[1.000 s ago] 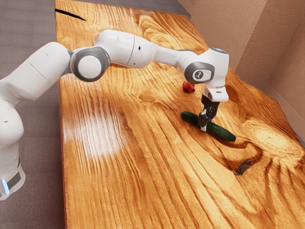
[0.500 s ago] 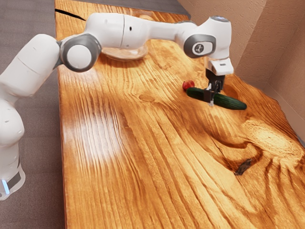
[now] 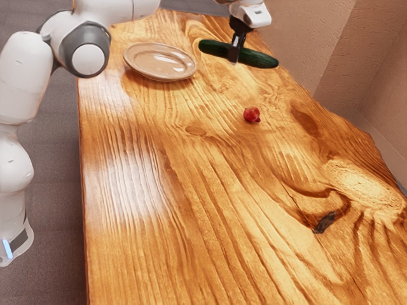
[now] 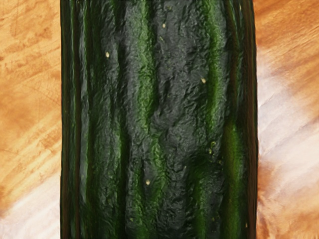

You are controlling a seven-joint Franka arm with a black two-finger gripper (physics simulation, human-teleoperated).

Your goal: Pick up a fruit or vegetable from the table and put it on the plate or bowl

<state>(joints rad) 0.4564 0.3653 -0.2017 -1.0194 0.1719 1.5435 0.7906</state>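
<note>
Above the far end of the wooden surface [image 3: 191, 210], to the exterior view's right of the tan plate [image 3: 159, 61], the dark green cucumber [image 3: 254, 58] hangs level, pinched mid-length by the claw [image 3: 235, 56], well apart from a small red fruit [image 3: 252, 114].

Exterior view's top edge cuts off part of the arm [image 3: 28, 70]. Wrist view crops both ends of the cucumber [image 4: 159, 119]. The red fruit [image 3: 252, 114] is too small to identify.
</note>
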